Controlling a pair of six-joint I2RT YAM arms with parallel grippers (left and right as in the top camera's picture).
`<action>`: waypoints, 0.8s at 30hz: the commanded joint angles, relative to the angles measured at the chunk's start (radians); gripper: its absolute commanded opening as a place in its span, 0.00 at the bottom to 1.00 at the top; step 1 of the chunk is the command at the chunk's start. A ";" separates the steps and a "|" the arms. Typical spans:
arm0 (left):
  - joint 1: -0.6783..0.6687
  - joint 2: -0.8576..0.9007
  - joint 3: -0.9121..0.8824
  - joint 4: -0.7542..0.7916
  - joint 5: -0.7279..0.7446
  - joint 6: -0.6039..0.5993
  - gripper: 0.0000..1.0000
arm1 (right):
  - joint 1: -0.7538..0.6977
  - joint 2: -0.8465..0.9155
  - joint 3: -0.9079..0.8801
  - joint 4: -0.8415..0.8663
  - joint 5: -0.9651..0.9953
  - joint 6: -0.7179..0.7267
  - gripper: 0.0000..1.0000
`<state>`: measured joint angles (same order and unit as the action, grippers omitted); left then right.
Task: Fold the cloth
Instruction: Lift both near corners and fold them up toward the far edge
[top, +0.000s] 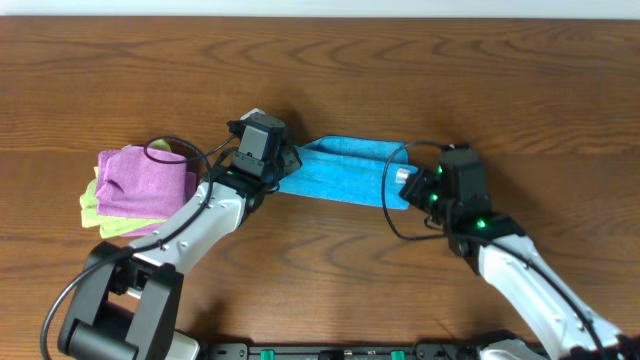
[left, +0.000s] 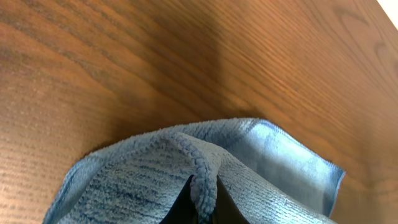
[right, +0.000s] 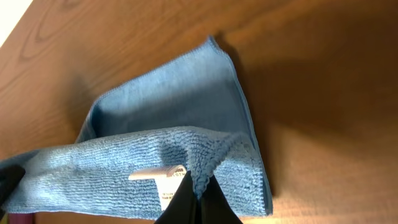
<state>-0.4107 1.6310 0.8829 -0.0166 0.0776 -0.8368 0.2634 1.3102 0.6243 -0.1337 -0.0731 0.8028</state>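
Note:
A blue cloth (top: 340, 172) lies folded over in a long strip at the table's middle. My left gripper (top: 283, 165) is shut on the cloth's left end; in the left wrist view the fingers (left: 203, 208) pinch a raised ridge of the blue cloth (left: 155, 180). My right gripper (top: 408, 185) is shut on the right end; in the right wrist view the fingers (right: 199, 198) pinch a fold of the blue cloth (right: 168, 118) beside its white label (right: 163, 177). The cloth spans between both grippers.
A stack of folded cloths, purple (top: 145, 180) on top of a yellow-green one (top: 92, 205), lies on the wooden table (top: 500, 80) just left of my left arm. Black cables loop by both wrists.

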 joint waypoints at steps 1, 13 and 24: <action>0.022 0.030 0.024 0.008 -0.037 0.014 0.06 | -0.020 0.051 0.066 0.003 0.037 -0.066 0.01; 0.027 0.094 0.024 0.090 -0.059 0.011 0.06 | -0.020 0.198 0.147 0.031 0.043 -0.110 0.01; 0.027 0.149 0.024 0.131 -0.069 0.010 0.06 | -0.020 0.261 0.147 0.105 0.077 -0.128 0.01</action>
<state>-0.3939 1.7542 0.8837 0.1139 0.0448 -0.8368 0.2523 1.5539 0.7525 -0.0334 -0.0418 0.6945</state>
